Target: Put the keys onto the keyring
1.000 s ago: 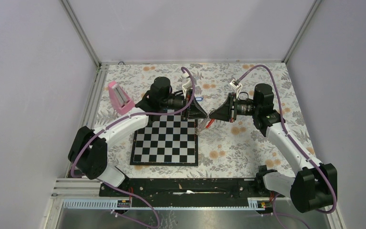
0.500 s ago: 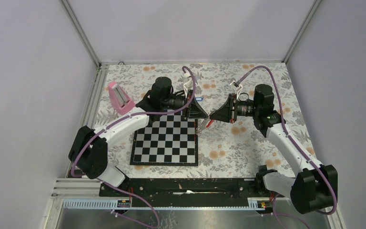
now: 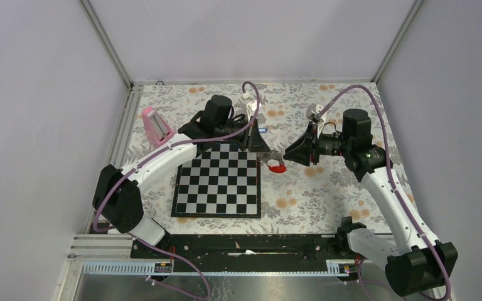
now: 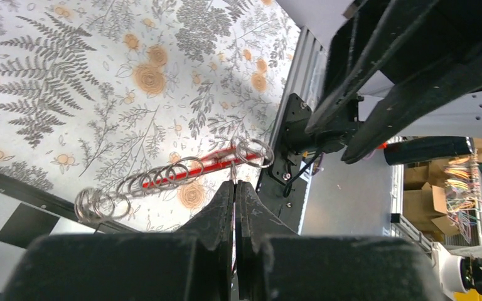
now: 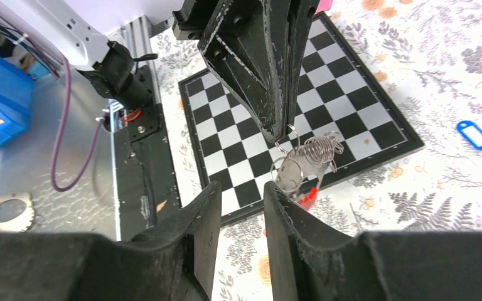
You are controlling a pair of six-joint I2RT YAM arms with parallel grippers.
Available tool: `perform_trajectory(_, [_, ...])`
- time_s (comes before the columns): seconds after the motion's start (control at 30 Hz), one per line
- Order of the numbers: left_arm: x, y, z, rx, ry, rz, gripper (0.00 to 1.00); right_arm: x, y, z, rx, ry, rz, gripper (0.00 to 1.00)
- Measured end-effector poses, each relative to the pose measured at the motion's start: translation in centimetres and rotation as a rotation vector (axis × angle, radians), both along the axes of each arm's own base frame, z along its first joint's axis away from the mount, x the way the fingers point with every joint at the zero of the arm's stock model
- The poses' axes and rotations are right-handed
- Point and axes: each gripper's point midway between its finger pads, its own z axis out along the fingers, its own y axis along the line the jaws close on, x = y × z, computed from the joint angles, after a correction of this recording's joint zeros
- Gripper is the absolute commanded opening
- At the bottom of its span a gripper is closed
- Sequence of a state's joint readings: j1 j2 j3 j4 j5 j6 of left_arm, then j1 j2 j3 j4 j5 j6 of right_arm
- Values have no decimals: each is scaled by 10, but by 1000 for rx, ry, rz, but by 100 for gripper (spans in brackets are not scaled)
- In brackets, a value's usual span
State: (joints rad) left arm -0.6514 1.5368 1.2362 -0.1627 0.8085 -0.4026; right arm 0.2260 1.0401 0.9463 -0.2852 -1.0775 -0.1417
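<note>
My left gripper [image 4: 234,183] is shut on a thin wire loop of the keyring [image 4: 254,152]. The ring hangs from its tips over the chessboard's right edge, blurred as it swings. A red piece [image 3: 277,167] dangles with it. I cannot tell whether that piece is the fob or a red-tagged key. My right gripper [image 5: 241,187] stands open and empty just right of the dangling keyring [image 5: 317,150], a little apart from it. The blue-tagged key [image 5: 475,135] lies flat on the flowered cloth, behind the left gripper [image 3: 267,154] in the top view.
The chessboard [image 3: 216,188] lies on the flowered cloth under the left arm. A pink wedge-shaped block [image 3: 157,127] stands at the back left near the metal rail. White walls close the back and both sides.
The right gripper has opened and drawn back to the right. The left gripper has shut on the keyring. The red piece now hangs lower, from the left gripper alone.
</note>
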Motion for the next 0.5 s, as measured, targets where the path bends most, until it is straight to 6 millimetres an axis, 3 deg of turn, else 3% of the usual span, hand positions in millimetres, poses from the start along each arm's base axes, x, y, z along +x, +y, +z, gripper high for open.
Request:
perform_trajectory(0.27, [5, 3, -2, 30, -86, -6, 0, -2, -7, -2, -57, -60, -17, 42])
perform_trajectory(0.4, [5, 2, 5, -26, -236, -57, 0, -2, -8, -4, -64, -71, -12, 42])
perform_trajectory(0.5, [-6, 7, 9, -73, -364, -128, 0, -2, -8, -4, -69, -81, -8, 42])
